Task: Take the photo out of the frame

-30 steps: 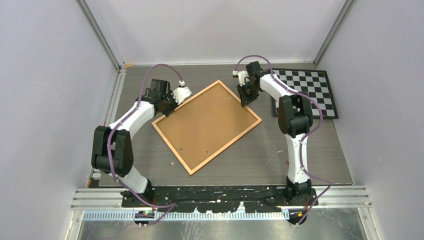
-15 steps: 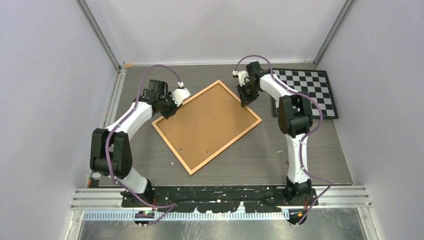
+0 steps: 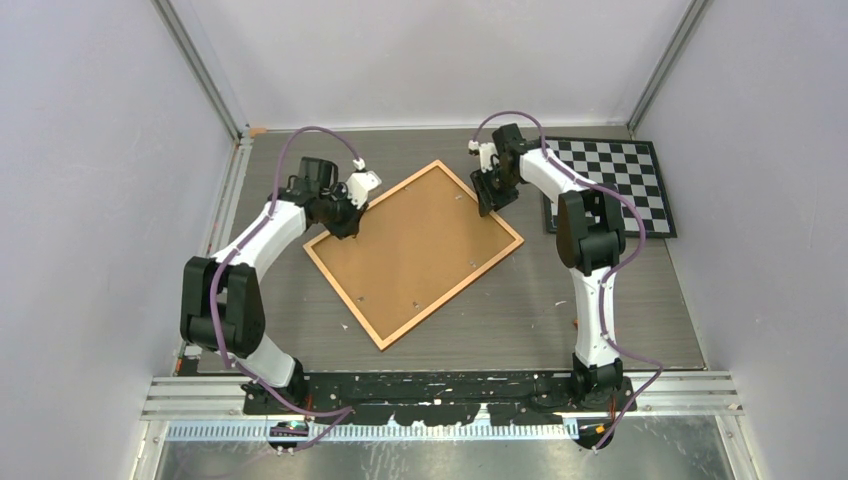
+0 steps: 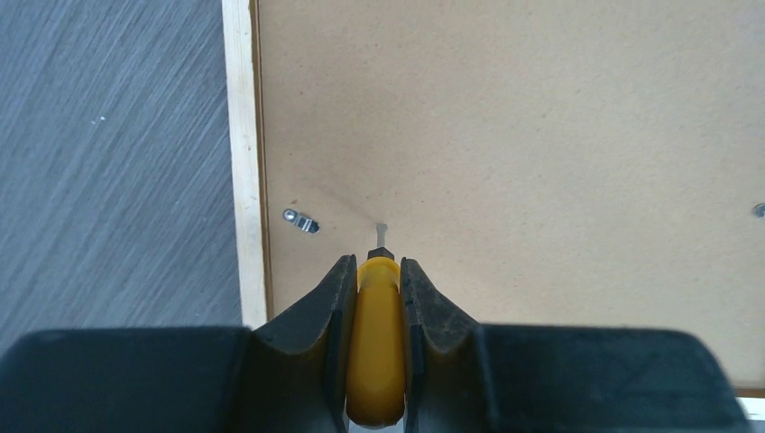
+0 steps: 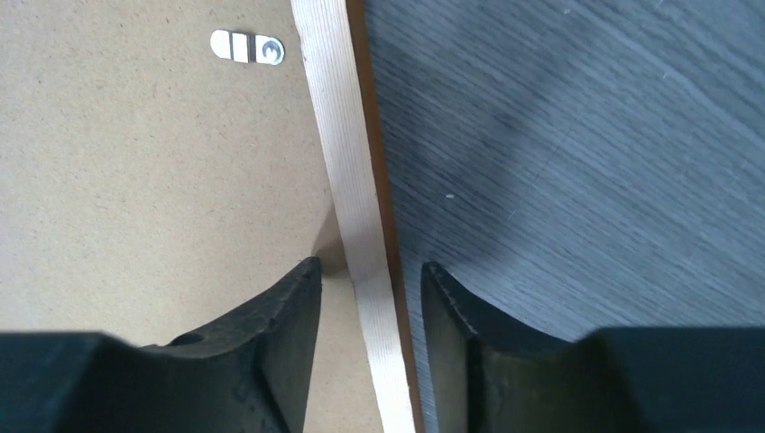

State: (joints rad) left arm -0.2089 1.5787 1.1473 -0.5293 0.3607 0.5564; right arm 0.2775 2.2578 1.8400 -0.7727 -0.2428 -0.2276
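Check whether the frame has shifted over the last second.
No. The frame lies where it was: its right corner keeps the same gap to the checkerboard, and its edges run at the same angle.

This is a robotics lab test cell. Plain pale walls (image 3: 90, 150) close it in on 3 sides, joined by bare aluminium posts (image 3: 200, 70). 2 arms (image 3: 250, 250) trailing purple cables (image 3: 320, 132) are bolted to a metal rail (image 3: 440, 385) at the near edge of a grey table (image 3: 620, 300). A checkerboard (image 3: 625, 180) lies at the far right corner, and a frame (image 3: 415, 250) lies back up between the arms.
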